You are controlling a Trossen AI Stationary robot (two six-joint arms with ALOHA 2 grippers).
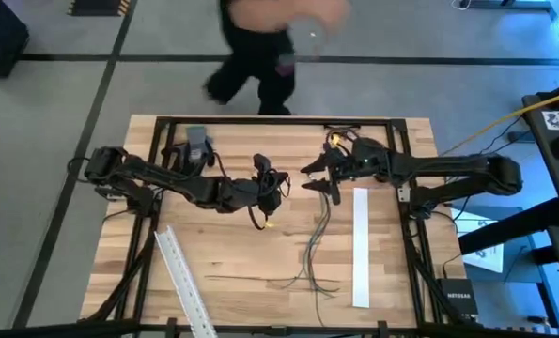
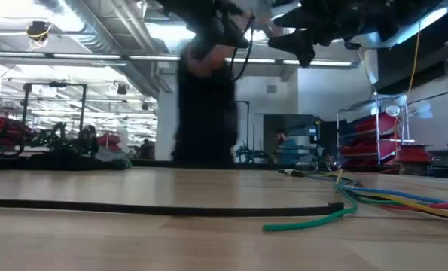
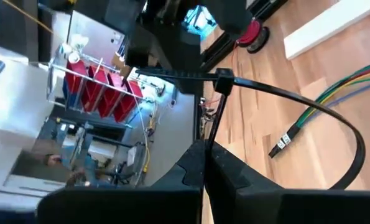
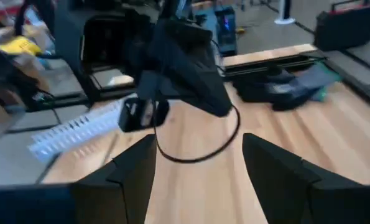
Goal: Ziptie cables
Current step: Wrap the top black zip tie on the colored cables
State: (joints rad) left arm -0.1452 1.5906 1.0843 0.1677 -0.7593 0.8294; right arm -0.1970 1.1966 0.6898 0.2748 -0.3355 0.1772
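The cables (image 1: 317,246) lie loose on the bare wood of the worktop (image 1: 251,253), a thin bunch running from below the right jaws toward the near edge, between the two white strips. One strip (image 1: 361,246) lies straight toward the right edge; the other (image 1: 185,279) slants across the near left corner. In the low view the coloured strands (image 2: 374,199) rest flat on the wood.

The left gripper (image 1: 271,191) is raised above the middle of the worktop, its arm reaching in from the left edge. Its jaws are closed on a black ziptie (image 3: 284,99), already looped through its head and curving out in front of them.

The right gripper (image 1: 318,176) hangs near the far edge, facing the left one, close but apart. Its jaws stand wide with nothing between them.

A person (image 1: 260,47), blurred, seems to stand beyond the far edge.
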